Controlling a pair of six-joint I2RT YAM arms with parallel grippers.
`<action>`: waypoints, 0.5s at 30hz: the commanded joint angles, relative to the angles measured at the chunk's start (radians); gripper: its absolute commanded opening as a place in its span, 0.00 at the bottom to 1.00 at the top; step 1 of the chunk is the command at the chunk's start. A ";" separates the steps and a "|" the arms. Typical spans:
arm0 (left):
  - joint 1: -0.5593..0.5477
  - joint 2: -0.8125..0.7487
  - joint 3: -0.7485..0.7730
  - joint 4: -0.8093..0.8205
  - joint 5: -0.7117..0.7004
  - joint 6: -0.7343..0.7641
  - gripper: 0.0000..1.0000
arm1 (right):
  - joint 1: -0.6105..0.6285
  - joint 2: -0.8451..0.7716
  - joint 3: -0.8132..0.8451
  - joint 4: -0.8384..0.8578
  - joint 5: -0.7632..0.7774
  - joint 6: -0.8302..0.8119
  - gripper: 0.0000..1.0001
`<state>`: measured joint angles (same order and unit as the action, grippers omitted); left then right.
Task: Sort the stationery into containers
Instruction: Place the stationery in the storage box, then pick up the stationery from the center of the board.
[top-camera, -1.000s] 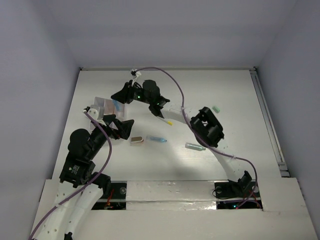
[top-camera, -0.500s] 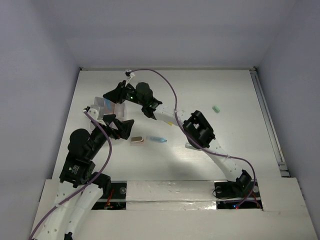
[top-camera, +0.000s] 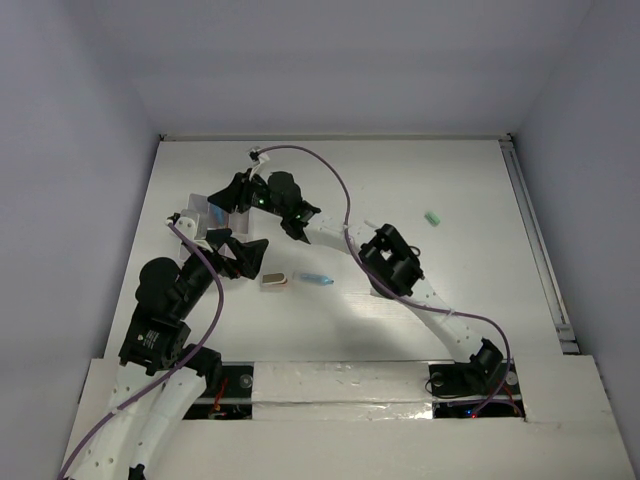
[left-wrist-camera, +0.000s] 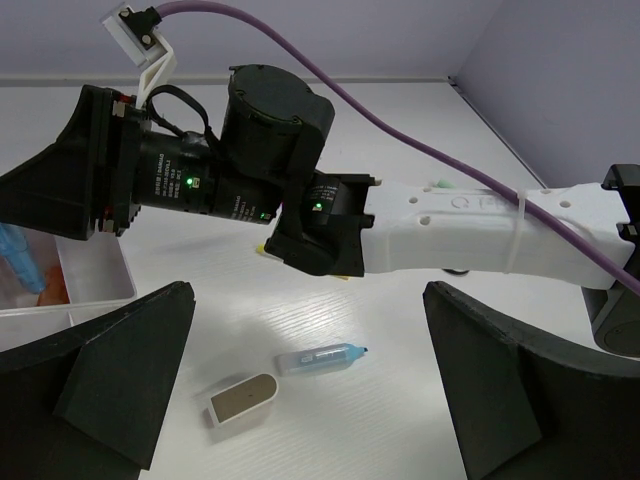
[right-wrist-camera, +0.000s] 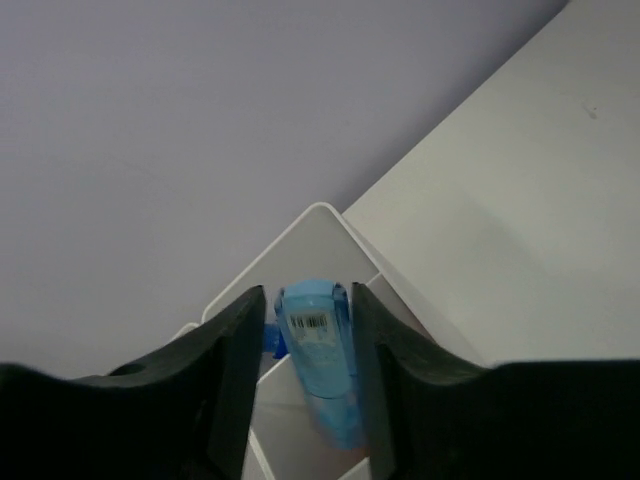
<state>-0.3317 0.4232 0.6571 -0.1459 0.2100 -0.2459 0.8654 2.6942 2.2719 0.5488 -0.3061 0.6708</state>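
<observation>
white box (left-wrist-camera: 96, 272) holds orange piece (left-wrist-camera: 52, 290); right hand (right-wrist-camera: 308, 298) releases blue capsule (right-wrist-camera: 320, 365).

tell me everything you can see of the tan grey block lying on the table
The tan-grey block is a small flat piece with a white casing around a tan-grey top face, one end rounded and the other square. It looks like plastic. It lies flat on the white table, its rounded end close beside the clear blue-tipped capsule; whether they touch is unclear. The open left gripper hangs over it without touching.
</observation>
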 joint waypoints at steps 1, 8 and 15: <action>0.003 0.000 0.042 0.066 0.017 -0.006 0.99 | 0.011 -0.019 0.046 0.040 0.010 -0.023 0.51; 0.003 0.005 0.044 0.068 0.020 -0.006 0.99 | 0.011 -0.095 -0.011 0.043 -0.005 -0.085 0.63; 0.003 0.003 0.044 0.063 0.011 -0.007 0.99 | 0.011 -0.330 -0.372 0.106 0.010 -0.227 0.61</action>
<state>-0.3317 0.4232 0.6571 -0.1455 0.2108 -0.2459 0.8654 2.5477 2.0369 0.5537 -0.3058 0.5552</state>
